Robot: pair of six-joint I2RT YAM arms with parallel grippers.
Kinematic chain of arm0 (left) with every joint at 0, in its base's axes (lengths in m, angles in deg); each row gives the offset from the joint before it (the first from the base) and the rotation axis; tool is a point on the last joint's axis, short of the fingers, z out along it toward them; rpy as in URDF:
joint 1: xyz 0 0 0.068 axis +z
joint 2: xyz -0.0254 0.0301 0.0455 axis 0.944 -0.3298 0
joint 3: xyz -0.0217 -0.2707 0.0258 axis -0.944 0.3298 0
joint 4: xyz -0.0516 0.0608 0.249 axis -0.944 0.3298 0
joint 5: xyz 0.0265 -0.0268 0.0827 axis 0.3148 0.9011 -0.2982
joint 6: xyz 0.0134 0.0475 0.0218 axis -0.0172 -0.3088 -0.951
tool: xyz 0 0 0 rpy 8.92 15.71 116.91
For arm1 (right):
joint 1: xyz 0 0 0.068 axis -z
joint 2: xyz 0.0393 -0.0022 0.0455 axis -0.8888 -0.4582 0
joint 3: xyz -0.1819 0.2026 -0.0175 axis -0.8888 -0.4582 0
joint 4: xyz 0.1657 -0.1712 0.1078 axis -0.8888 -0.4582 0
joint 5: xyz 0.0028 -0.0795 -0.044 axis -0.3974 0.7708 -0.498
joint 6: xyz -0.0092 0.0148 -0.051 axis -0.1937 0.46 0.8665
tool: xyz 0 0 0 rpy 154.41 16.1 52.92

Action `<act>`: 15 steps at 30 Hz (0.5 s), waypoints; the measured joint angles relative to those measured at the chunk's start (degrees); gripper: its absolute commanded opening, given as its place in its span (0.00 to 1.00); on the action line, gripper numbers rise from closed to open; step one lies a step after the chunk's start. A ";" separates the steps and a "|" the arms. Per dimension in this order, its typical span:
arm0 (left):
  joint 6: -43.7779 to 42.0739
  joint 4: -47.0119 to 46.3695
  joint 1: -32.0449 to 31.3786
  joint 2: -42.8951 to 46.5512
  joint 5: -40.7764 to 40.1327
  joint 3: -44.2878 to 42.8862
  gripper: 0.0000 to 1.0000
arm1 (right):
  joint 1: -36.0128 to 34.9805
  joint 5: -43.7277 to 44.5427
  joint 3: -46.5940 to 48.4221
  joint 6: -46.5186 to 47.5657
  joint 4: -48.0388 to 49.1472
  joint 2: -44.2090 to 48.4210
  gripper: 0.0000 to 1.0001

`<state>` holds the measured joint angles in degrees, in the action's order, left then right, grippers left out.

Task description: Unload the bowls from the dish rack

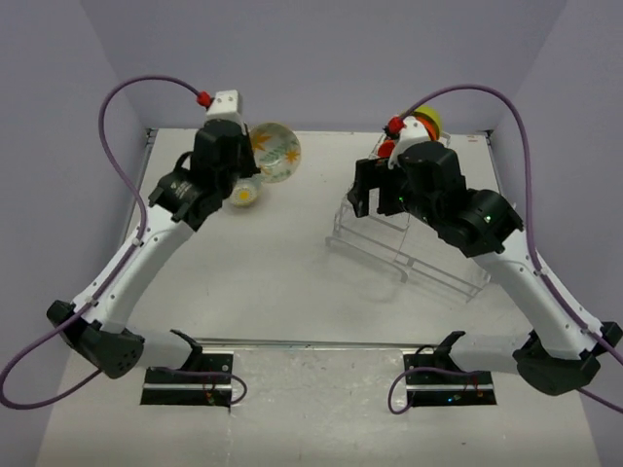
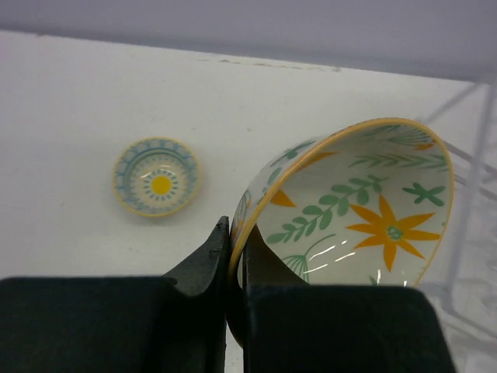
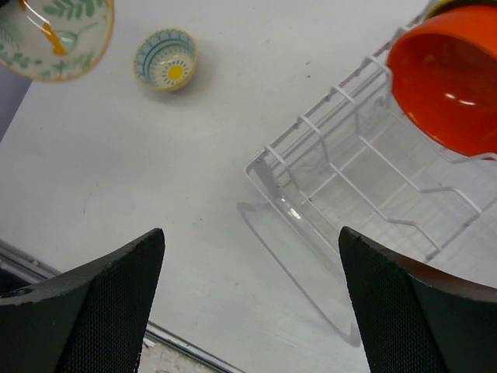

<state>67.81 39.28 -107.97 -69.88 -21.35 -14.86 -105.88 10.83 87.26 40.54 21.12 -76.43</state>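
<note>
Glossy orange-red and yellow-green bowls stand in the white wire dish rack (image 3: 353, 167), far-right corner, ahead-right of our wide-open right gripper (image 3: 250, 233); our left gripper (image 2: 231, 233) pinches a cream flowered bowl (image 2: 365, 210).

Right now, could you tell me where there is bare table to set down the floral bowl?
The widest bare patch of table lies between the small blue-rimmed bowl and the dish rack, running toward the near edge. Crowded: the rack's far end, where the orange and yellow-green bowls sit.

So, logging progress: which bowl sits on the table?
The small blue-ringed bowl; the flowery bowl is in the left gripper, the orange and yellow-green bowls in the dish rack.
</note>
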 measured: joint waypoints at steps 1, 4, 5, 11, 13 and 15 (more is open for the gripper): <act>0.55 0.87 5.11 -1.64 1.79 -1.27 0.00 | 0.87 0.31 -0.92 -0.07 -0.04 1.62 0.93; 2.34 2.01 18.93 -9.51 9.29 -5.55 0.00 | 2.58 1.05 -2.71 -0.35 -0.09 7.15 0.93; 2.84 2.12 22.38 -12.63 11.56 -6.88 0.00 | 2.71 1.01 -2.97 -0.37 -0.02 8.98 0.93; 4.92 3.67 34.27 -31.23 26.60 -10.36 0.00 | 2.71 0.46 -7.19 -0.35 0.44 18.75 0.94; 4.94 5.03 35.93 -34.88 29.62 -10.36 0.00 | 2.73 0.09 -9.27 -0.31 0.44 20.65 0.94; 4.90 6.43 36.92 -37.68 32.22 -11.08 0.00 | 2.73 -0.83 -11.06 -0.31 0.42 21.57 0.94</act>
<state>72.70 45.70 -71.06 -107.56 10.87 -25.94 -103.15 10.00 76.20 40.23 21.53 -54.86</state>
